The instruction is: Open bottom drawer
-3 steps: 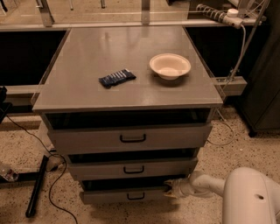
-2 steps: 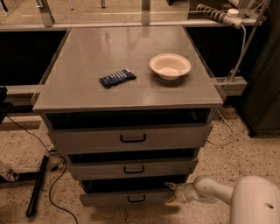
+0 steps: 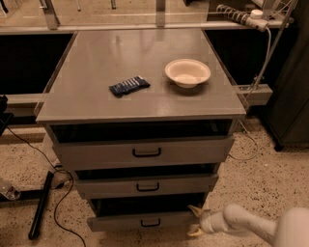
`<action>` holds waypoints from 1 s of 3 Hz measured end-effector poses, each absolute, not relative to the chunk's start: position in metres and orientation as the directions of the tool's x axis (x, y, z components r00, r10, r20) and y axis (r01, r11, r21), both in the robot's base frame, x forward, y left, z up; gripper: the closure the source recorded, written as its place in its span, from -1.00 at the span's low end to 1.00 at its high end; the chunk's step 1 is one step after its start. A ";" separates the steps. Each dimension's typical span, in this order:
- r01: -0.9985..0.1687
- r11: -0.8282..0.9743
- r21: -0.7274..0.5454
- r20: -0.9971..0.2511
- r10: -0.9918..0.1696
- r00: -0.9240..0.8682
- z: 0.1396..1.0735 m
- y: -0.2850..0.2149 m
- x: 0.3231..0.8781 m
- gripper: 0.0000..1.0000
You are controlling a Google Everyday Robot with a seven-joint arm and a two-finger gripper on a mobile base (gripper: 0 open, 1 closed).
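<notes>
One arm (image 3: 246,223) stretched left — fingers (image 3: 194,210) spread at right end of bottom drawer (image 3: 120,223).

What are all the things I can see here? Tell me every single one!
Cabinet: one, grey, middle of the view.
Bowl: one, cream, on the cabinet top, right side.
Packet: one, dark blue, on the cabinet top, left of the bowl.
Top drawer: one, grey, partly open.
Middle drawer: one, grey, partly open.
Bottom drawer: one, grey, partly open, lowest.
Power strip: one, white, upper right.
Bar: one, black, on the floor at left.
Arm: one, white, lower right.
Gripper: one, yellowish fingers apart, at the bottom drawer's right end.
</notes>
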State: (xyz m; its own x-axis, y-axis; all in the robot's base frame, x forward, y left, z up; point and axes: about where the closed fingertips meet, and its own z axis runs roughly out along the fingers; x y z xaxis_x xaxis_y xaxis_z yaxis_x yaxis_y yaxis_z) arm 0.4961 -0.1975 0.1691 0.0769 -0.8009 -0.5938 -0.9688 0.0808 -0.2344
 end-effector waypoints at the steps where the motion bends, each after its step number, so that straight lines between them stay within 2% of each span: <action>1: -0.967 0.083 -0.239 -0.599 -0.797 0.079 0.174 -0.207 0.475 0.31; 2: -0.967 0.083 -0.239 -0.599 -0.797 0.079 0.180 -0.207 0.476 0.77; 3: -0.967 0.083 -0.239 -0.599 -0.797 0.079 0.184 -0.207 0.476 0.72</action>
State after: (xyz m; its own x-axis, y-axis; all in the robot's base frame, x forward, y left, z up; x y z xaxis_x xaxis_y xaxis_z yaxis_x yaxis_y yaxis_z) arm 0.4756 -0.2070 0.1840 0.0795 -0.7970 -0.5987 -0.9674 0.0831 -0.2390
